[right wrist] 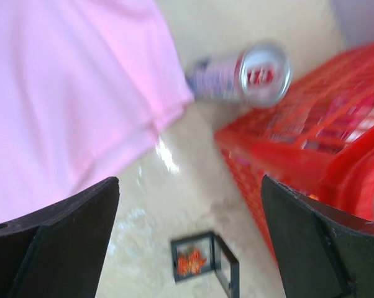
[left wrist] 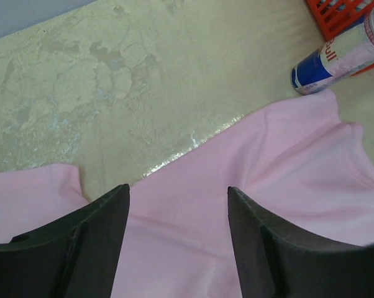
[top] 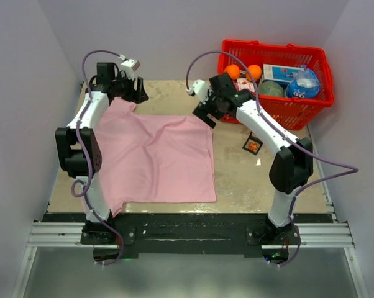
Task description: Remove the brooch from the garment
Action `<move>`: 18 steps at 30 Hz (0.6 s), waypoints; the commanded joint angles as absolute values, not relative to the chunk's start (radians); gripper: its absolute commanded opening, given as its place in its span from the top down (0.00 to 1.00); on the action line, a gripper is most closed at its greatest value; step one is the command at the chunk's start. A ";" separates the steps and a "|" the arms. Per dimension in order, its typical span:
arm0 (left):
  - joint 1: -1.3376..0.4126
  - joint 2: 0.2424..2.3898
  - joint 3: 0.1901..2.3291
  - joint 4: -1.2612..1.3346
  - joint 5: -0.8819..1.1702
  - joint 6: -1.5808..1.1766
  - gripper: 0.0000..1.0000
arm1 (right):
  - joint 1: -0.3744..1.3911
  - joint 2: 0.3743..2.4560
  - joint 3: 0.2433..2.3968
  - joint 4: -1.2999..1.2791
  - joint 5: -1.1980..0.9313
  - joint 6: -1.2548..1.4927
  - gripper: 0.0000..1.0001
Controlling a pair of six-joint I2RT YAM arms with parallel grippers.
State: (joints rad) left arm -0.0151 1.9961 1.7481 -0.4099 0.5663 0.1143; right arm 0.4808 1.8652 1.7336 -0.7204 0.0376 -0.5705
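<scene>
Both open: L gripper (left wrist: 177, 198) over far edge of big soft pink cloth shirt (top: 156, 161), R gripper (right wrist: 190, 186) by its corner; brooch in view.

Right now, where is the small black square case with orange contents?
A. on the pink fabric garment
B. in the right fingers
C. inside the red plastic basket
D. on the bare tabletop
D: the small black square case sits on the tan tabletop, right of the pink fabric garment and outside the red plastic basket.
</scene>
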 commanded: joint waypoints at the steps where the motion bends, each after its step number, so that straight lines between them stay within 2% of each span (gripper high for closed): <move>1: -0.020 2.032 1.890 -0.437 0.548 0.106 0.27 | 0.531 1.877 1.894 -0.628 0.025 -0.401 0.01; 3: -0.020 2.043 1.949 -0.443 0.535 0.103 0.27 | 0.531 1.888 1.969 -0.611 0.040 -0.281 0.01; 11: -0.021 2.031 1.999 -0.436 0.505 0.112 0.26 | 0.529 1.916 2.161 -0.614 -0.051 -0.160 0.01; 14: -0.020 2.003 2.003 -0.434 0.467 0.135 0.25 | 0.531 1.920 2.247 -0.600 0.023 -0.040 0.01; 18: -0.009 1.942 1.997 -0.364 0.416 0.135 0.19 | 0.528 1.899 2.325 -0.553 0.135 -0.023 0.01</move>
State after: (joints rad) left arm -0.0154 2.0529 1.9659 -0.4419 0.4789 0.1234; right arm 0.5282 1.9415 2.2307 -0.6361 0.0307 -0.1200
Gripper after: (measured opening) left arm 0.788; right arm 0.987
